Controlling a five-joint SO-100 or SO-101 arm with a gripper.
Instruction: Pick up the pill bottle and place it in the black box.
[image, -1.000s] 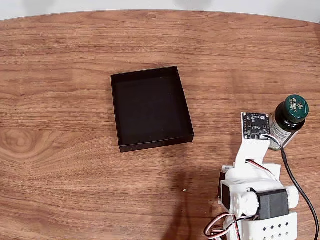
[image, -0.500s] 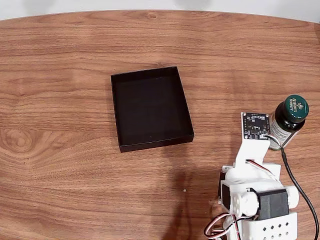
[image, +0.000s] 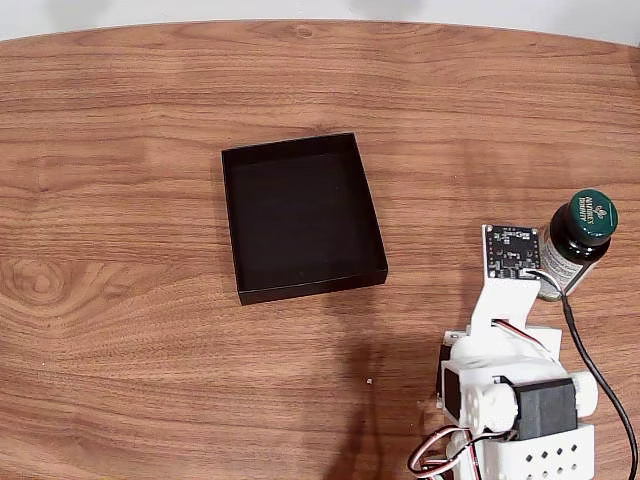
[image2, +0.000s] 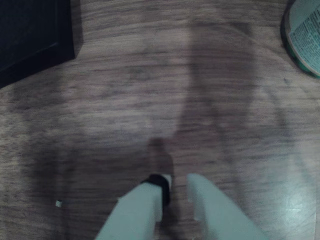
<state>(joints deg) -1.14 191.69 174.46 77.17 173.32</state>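
Green-capped bottle (image: 580, 235) hasn't budged on the worktop (image: 120, 330), well right of the box (image: 302, 216), and your jaws (image2: 175, 192) hang narrowly parted over bare wood, so nothing's begun.

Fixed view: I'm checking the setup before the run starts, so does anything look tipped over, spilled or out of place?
Nothing stands out. The small dark bottle with a green cap stands upright on the wooden table, and the shallow matte black box lies flat, a little skewed to the table edge, with nothing visibly spilled.
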